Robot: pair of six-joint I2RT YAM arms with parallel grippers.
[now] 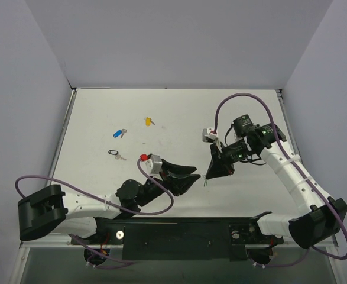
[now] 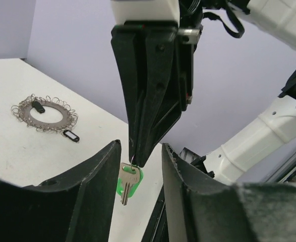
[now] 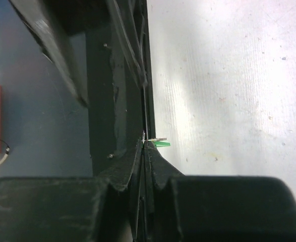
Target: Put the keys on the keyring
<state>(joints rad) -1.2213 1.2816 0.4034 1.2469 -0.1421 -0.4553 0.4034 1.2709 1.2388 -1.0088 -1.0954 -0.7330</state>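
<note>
So the right pincer (image 2: 135,157) is clamped fully shut on the very top of the green key (image 2: 127,182). It looks like it's only got the tiny wire loop or the tip of the head, and the key just dangles blade-down from there. The left pincer (image 2: 140,151) sits just to the left of it, about half open, with the key just beyond its fingertips. There's still a gap, so it isn't gripping anything. The keyring (image 2: 43,112) lies flat on the counter (image 1: 250,112), well apart from where the two arms meet. The blue-headed key (image 1: 119,133), yellow-headed key (image 1: 148,121) and black-headed key (image 1: 115,153) lie loose on the counter further out. My guess is this is a handover or regrip, and that's where it could go wrong. A hold that skinny lets the key swing or twist, so if the left fingers close off-centre they could pinch it crooked or knock it out of the right pincer altogether. If the right one lets go before the left has a real bite, the key drops, and it's hanging near the counter's front edge, so it could end up somewhere awkward. Even a clean grab on the wrong part could cover the loop that has to reach the keyring.
</note>
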